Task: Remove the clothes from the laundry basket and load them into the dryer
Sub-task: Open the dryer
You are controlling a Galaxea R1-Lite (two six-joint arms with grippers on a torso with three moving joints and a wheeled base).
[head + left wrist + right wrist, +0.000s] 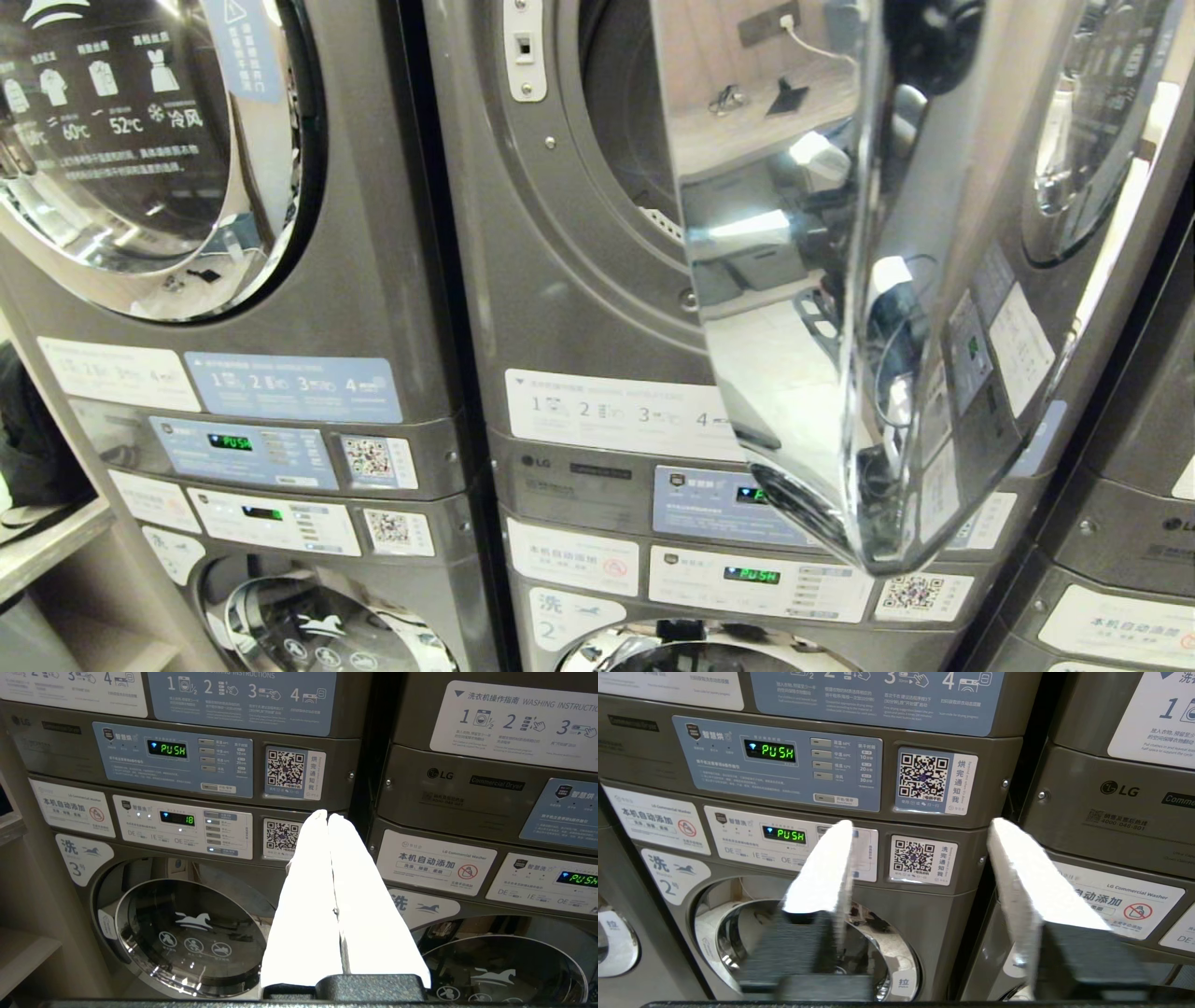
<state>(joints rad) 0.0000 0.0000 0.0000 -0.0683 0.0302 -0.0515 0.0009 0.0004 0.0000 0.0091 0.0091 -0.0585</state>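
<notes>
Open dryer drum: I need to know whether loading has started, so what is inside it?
Only the dark drum wall shows, with no clothes visible. The open door covers most of the opening, so the rest is hidden.

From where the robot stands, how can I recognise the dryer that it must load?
Find the row of grey stacked laundry machines, dryers above and washers below. The dryer is the upper unit of the middle stack. Only its round chrome door stands swung open, showing the dark drum; the left neighbour's door is closed.

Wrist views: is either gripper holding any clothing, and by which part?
Nothing is held. The left gripper has its fingers pressed together on nothing; the right gripper has its fingers apart with nothing between them.
</notes>
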